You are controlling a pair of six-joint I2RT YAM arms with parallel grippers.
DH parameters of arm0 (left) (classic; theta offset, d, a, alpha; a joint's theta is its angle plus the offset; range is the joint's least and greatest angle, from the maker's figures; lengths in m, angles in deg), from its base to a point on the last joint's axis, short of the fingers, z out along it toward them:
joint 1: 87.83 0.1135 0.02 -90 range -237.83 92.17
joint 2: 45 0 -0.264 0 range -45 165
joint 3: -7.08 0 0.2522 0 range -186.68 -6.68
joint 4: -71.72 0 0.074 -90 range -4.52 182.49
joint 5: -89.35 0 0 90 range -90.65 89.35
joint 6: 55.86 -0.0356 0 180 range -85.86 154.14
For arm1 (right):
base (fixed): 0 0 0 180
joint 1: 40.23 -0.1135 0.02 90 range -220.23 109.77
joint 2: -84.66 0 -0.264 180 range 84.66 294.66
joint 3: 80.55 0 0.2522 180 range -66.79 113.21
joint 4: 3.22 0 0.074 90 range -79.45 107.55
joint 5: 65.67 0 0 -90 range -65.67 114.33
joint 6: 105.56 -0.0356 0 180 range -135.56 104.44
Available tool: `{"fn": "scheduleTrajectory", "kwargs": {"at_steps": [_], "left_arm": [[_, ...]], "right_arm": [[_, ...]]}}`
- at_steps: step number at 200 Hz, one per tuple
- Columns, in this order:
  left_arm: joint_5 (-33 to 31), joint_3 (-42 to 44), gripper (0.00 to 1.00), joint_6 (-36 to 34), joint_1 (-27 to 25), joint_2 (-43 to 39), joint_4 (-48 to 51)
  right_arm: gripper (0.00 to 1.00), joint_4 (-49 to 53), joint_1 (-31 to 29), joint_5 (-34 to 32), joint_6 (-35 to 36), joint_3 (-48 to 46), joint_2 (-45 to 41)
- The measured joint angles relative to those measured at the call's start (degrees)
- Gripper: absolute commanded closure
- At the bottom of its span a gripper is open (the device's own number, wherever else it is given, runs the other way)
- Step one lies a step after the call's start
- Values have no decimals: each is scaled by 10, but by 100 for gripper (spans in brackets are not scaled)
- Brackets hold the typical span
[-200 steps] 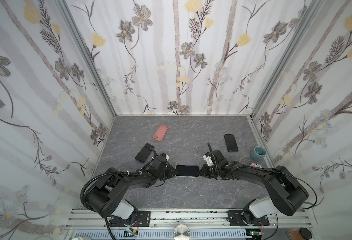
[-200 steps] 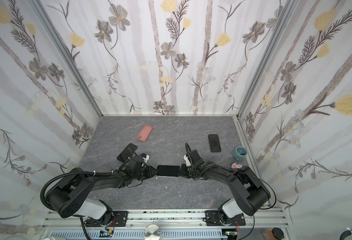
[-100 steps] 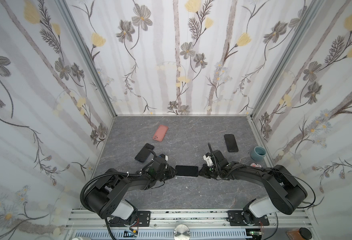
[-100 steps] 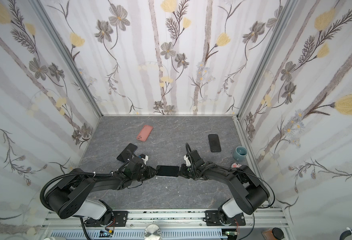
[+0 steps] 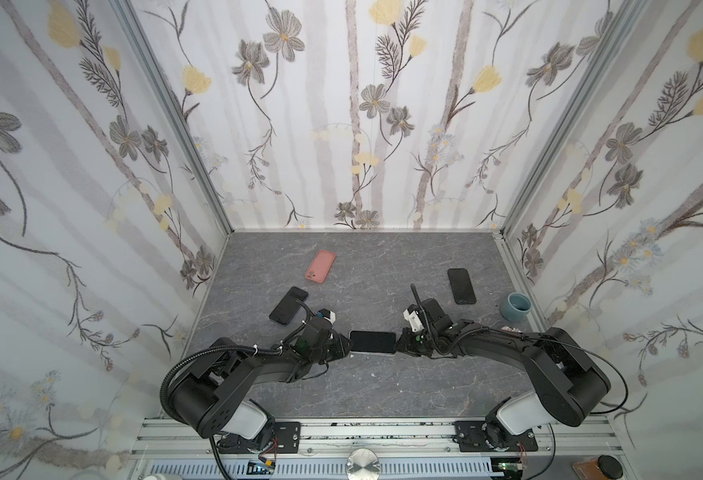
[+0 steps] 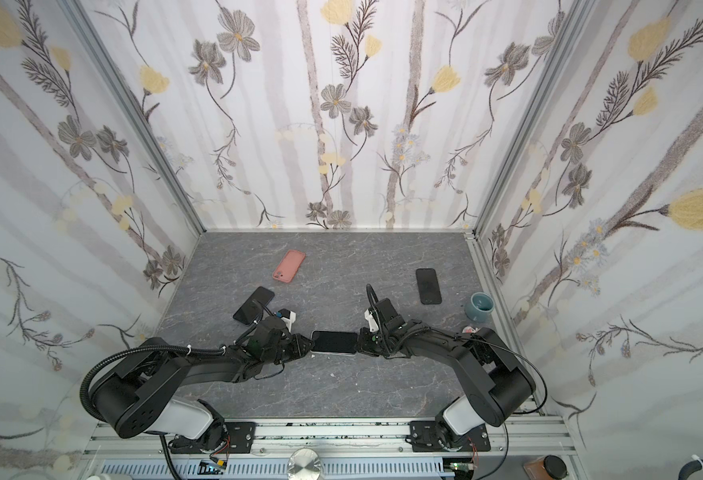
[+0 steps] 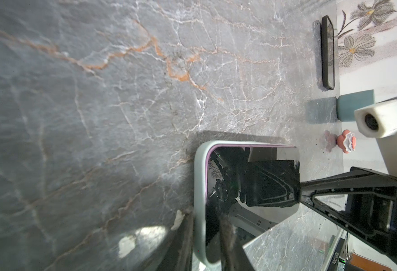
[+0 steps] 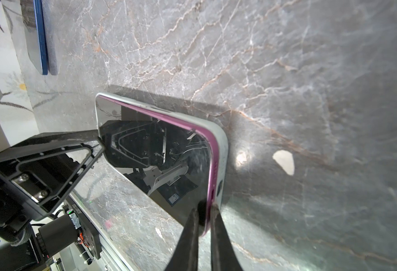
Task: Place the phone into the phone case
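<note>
- Centrally, the phone (image 5: 372, 340) lies flat between the two hands, sitting in the case (image 7: 198, 187) on the table (image 5: 383, 386).
- The left hand (image 5: 346, 344) is narrow and clamped on the case's end, with one black finger outside the rim and the other on the glass.
- The right hand (image 5: 399, 341) is almost closed. Its thin black fingers (image 8: 219, 239) pinch the phone's purple edge at the opposite end.
- The case is a pale, matt, grey-green shell with rounded corners and a small cut-out near the right fingers. The phone's glossy purple band shows just inside its rim, but I cannot tell whether it is fully seated.
- The screen is glossy black glass that mirrors both hands, with fine scratches near the right hand. A small label mirrored in it is too small to read.
- Each hand's fingers are black triangular open frames with screw heads.
- The table is grey and stone-patterned with white and rust veins. A pale patch (image 8: 284, 162) lies near the end held by the right hand.
- Past the left hand, toward the back wall, lies a blue phone (image 5: 288, 304) with dark glass and a blue rim. Farther off is a matt pink case (image 5: 320, 266).
- Beyond the right hand are a flat black phone (image 5: 461, 286), a round blue-grey cup (image 5: 516, 306) and a small pink-and-white toy (image 7: 346, 142).
</note>
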Motion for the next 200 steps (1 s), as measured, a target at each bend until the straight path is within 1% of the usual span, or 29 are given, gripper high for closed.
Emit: {"fn": "scheduleTrajectory", "kwargs": {"at_steps": [59,89,119,165,172,200], "left_arm": [[-7,0,77,-8,-1,-7,13],[-9,0,77,-16,-1,-8,15],[-21,-3,77,-19,0,-10,19],[-31,-4,77,-21,0,-4,19],[-33,-4,77,-21,0,-3,19],[-41,-4,77,-21,1,-4,16]], "right_arm": [[91,17,-10,-11,10,18,13],[94,45,-16,-26,17,35,34],[92,47,-22,-28,20,42,46],[92,59,-37,-49,21,60,66],[92,64,-40,-63,24,63,70],[92,74,-51,-83,31,73,74]]}}
